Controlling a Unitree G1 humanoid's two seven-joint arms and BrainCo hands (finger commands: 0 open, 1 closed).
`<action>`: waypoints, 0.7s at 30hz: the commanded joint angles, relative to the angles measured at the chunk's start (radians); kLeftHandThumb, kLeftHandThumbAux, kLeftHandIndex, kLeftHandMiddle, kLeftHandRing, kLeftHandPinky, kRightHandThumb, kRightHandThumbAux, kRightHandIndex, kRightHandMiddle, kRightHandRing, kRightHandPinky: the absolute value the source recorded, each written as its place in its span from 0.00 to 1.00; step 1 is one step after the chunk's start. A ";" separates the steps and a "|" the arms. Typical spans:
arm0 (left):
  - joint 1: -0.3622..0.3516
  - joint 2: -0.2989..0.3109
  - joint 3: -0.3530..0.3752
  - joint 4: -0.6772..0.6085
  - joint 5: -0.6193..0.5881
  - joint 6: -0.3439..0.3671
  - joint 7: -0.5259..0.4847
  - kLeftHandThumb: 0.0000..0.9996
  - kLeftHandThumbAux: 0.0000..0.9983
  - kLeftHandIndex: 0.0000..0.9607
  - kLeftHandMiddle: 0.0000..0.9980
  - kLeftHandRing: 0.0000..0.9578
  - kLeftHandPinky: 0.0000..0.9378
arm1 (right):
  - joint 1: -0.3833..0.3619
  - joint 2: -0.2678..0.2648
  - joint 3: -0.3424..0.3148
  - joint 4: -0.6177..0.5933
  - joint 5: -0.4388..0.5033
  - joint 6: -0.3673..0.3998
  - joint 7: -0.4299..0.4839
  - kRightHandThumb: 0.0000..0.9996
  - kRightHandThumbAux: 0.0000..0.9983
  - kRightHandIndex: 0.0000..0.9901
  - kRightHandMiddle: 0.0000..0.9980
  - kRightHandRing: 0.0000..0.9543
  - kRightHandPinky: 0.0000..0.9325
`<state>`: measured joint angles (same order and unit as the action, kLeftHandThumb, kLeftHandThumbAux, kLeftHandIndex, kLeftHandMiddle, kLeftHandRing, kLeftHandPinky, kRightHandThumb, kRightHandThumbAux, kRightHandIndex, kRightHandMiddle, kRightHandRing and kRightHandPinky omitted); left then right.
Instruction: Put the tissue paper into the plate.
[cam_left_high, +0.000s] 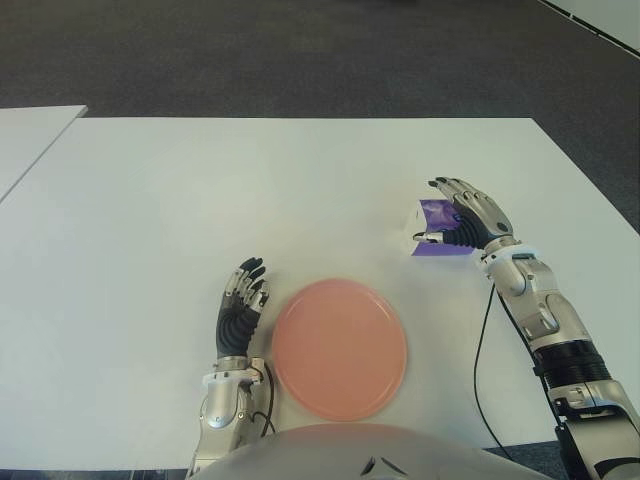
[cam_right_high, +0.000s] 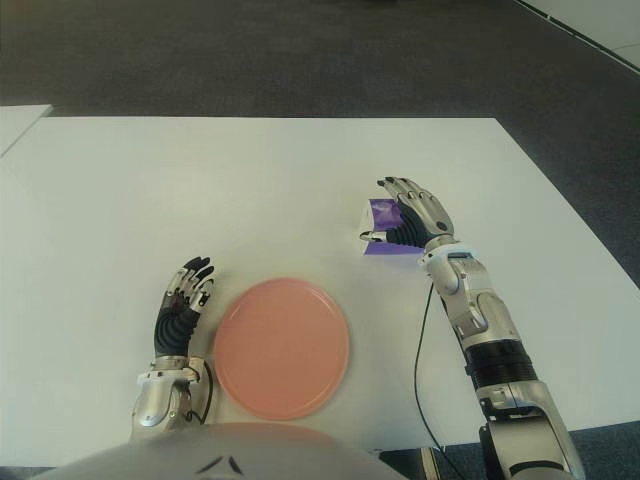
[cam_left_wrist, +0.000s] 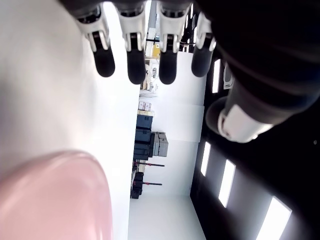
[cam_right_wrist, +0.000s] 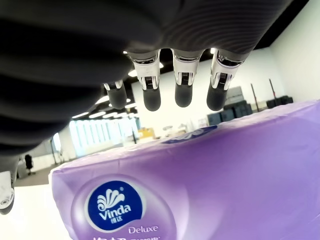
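Note:
A purple and white pack of tissue paper stands on the white table, to the right of and a little beyond the pink plate. My right hand is at the pack's right side, with its fingers reaching over the top and the thumb by the near face. In the right wrist view the fingers stay straight above the pack and apart from it, so the hand is open. My left hand shows just left of the plate, fingers extended and holding nothing.
A second white table stands at the far left with a narrow gap between. Dark carpet lies beyond the far edge. A black cable runs along my right forearm.

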<state>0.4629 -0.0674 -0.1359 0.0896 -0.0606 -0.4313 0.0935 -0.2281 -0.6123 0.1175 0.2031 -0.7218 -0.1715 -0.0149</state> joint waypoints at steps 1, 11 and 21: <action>0.044 -0.053 -0.016 0.032 -0.011 0.074 0.007 0.31 0.66 0.22 0.20 0.20 0.19 | -0.021 -0.009 0.013 0.025 0.012 -0.009 0.005 0.42 0.47 0.05 0.05 0.03 0.05; 0.045 -0.051 -0.018 0.034 -0.004 0.060 0.010 0.31 0.66 0.20 0.20 0.20 0.21 | -0.037 -0.009 0.016 0.056 0.024 -0.004 0.016 0.41 0.48 0.04 0.03 0.02 0.05; 0.056 -0.053 -0.019 0.024 0.001 0.043 0.013 0.31 0.66 0.22 0.22 0.22 0.23 | -0.040 -0.003 0.030 0.085 0.032 -0.008 0.016 0.43 0.48 0.03 0.03 0.02 0.05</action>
<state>0.4779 -0.0683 -0.1385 0.0783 -0.0619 -0.4308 0.0938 -0.2546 -0.6144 0.1351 0.2696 -0.7026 -0.1768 -0.0070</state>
